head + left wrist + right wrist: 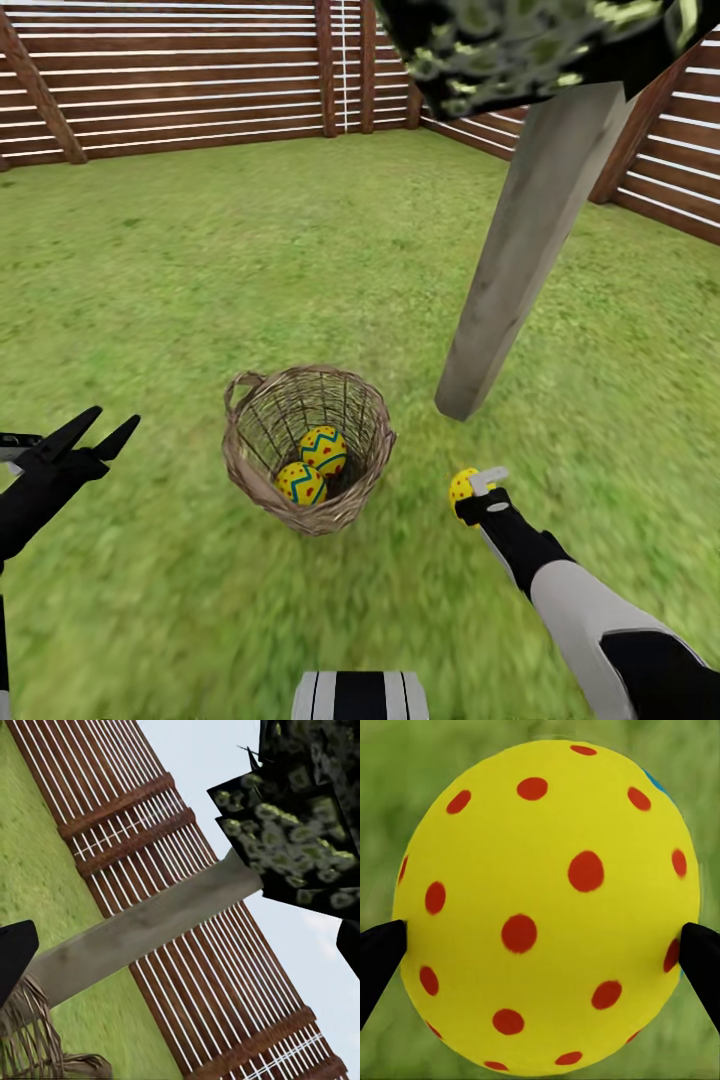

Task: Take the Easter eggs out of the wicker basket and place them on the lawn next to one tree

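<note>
The wicker basket (308, 447) stands on the lawn (200, 260) in front of me, with two yellow Easter eggs (323, 449) (300, 483) inside. My right gripper (468, 490) is shut on the third egg (544, 907), held low over the grass to the right of the basket, a short way from the foot of the tree (530, 250). Black fingertips (379, 960) press both sides of that egg. My left gripper (95, 428) stands open to the left of the basket with nothing in it. The trunk (150, 926) and basket rim (22, 1035) appear in the left wrist view.
A brown slatted fence (180, 80) encloses the garden at the back and right. Dark blocky foliage (530, 40) hangs overhead at the upper right. Open grass stretches left and beyond the basket.
</note>
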